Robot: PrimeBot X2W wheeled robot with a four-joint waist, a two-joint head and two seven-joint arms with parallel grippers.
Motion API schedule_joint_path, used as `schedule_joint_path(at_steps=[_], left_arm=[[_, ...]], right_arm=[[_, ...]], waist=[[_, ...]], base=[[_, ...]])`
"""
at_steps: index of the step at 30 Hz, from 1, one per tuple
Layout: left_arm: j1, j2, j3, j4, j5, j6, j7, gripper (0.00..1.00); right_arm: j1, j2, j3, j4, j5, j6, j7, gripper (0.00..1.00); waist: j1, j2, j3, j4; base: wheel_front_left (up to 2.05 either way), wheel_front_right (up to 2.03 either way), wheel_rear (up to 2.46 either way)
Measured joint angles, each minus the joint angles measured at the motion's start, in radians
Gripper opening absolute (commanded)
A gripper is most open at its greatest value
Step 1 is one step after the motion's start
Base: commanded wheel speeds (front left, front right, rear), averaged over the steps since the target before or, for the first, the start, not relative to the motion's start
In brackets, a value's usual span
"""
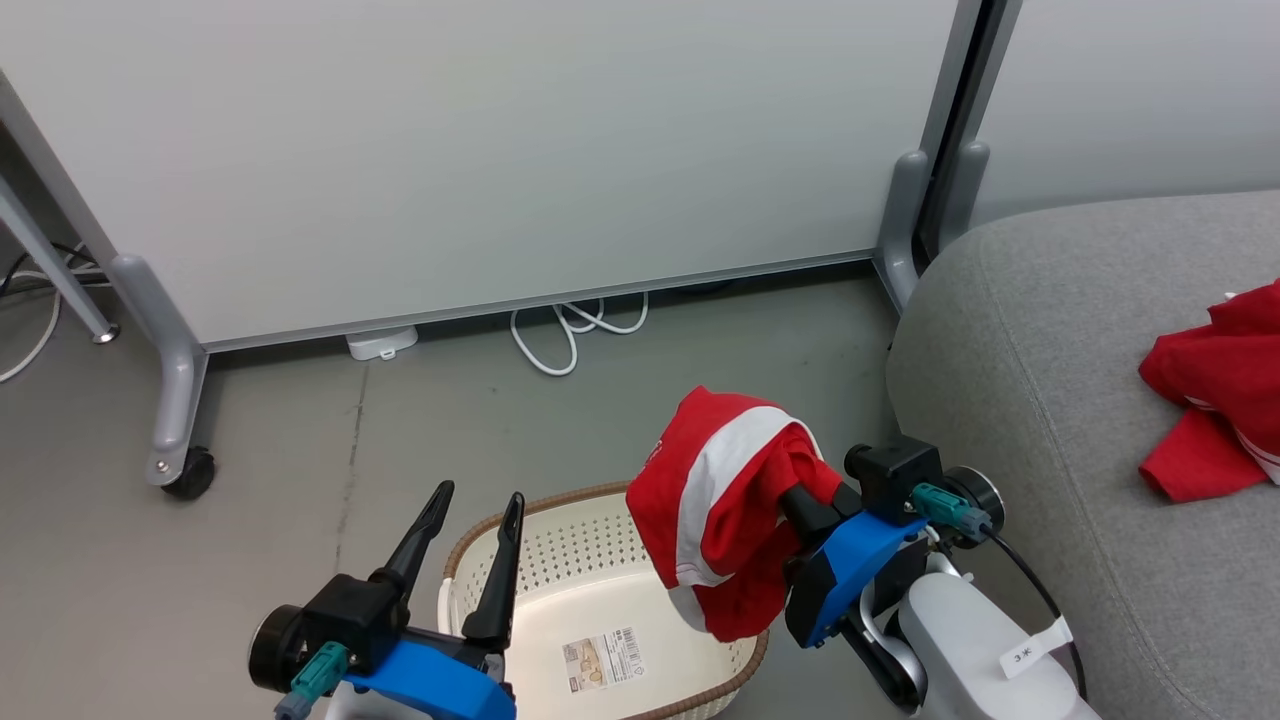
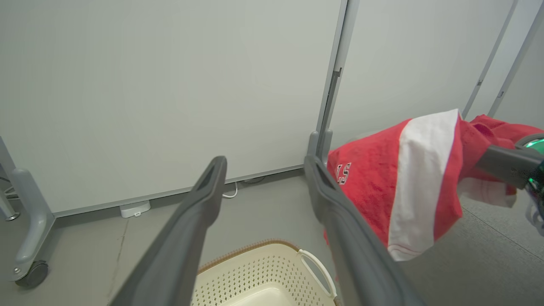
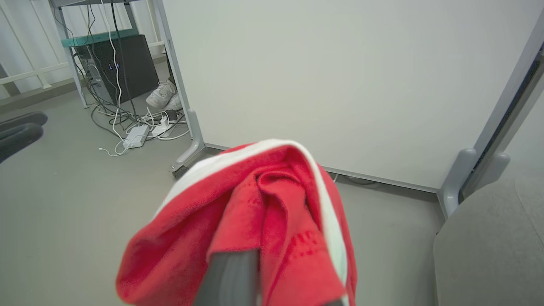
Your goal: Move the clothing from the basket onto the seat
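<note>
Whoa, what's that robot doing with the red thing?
It's moving clothes from the basket to the seat. Its right pincer is shut on a red and white garment, held up by the basket's right edge. A second red garment already lies on the grey seat. What shows of the basket looks empty, and the left pincer is open, holding nothing.

even, bright, diffuse light; soft shadows; wide-angle wrist views, nearest fabric slightly blurred

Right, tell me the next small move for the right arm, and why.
Probably swing the right gripper rightward over the seat: it holds a red garment clear above the basket, short of the seat, where the other garment already lies.
</note>
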Motion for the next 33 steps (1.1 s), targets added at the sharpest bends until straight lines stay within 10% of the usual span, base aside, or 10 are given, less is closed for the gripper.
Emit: schedule_joint_path(at_steps=[33], left_arm=[[-0.028, 0.011, -0.014, -0.016, -0.015, 0.0, 0.0, 1.0]], right_arm=[[0.001, -0.001, -0.04, -0.032, -0.007, 0.0, -0.001, 0.0]], waist=[[0.0, 0.0, 0.06, -0.422]], base=[[0.0, 0.0, 0.0]])
